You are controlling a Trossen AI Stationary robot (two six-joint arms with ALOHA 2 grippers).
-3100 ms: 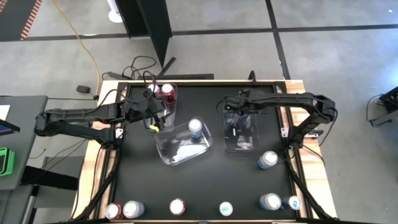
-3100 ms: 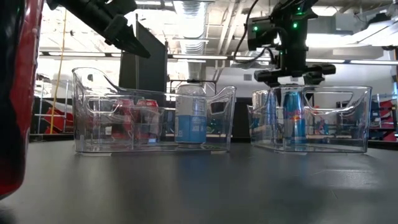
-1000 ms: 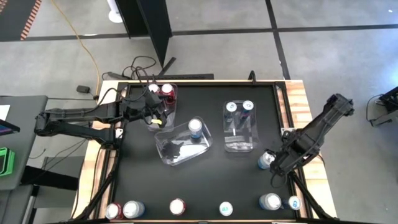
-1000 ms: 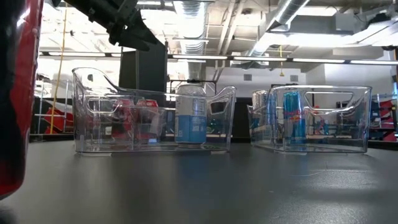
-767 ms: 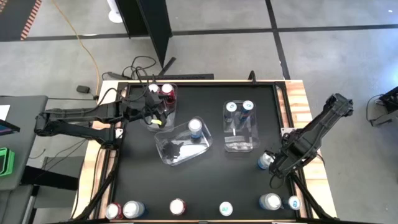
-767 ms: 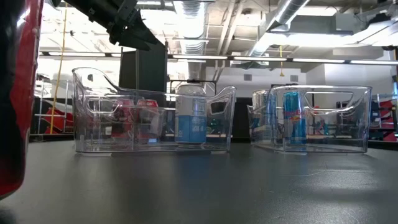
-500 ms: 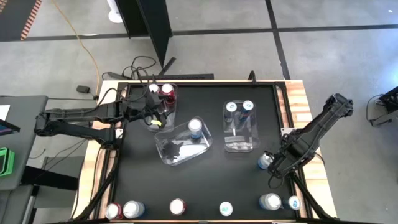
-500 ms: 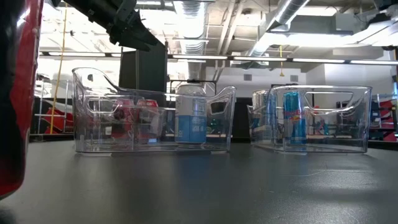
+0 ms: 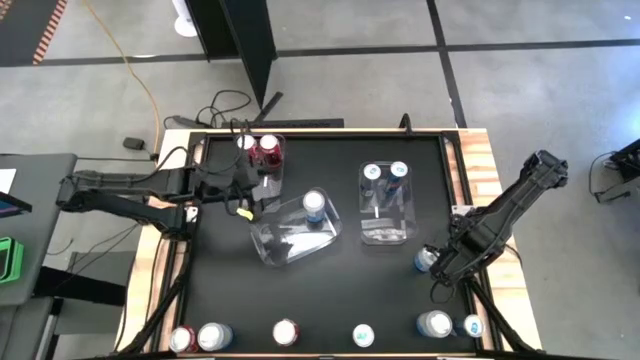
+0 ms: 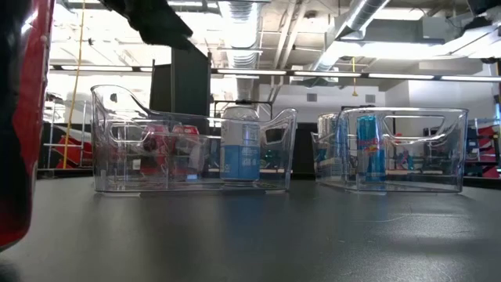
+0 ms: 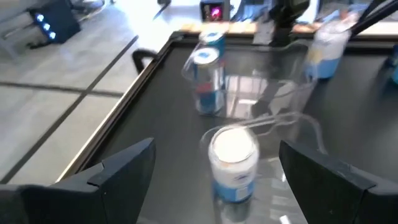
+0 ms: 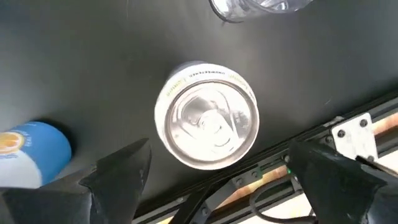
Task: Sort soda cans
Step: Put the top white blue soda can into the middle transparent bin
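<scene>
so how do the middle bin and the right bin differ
The middle bin sits skewed to the table's edges and holds one silver-blue can; the right bin sits square and holds two slim blue cans. Both are clear plastic, and neither gripper touches them.

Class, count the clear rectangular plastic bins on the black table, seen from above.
3 bins: one at the left holding two red cans, one tilted in the middle, one at the right holding two blue cans.
</scene>
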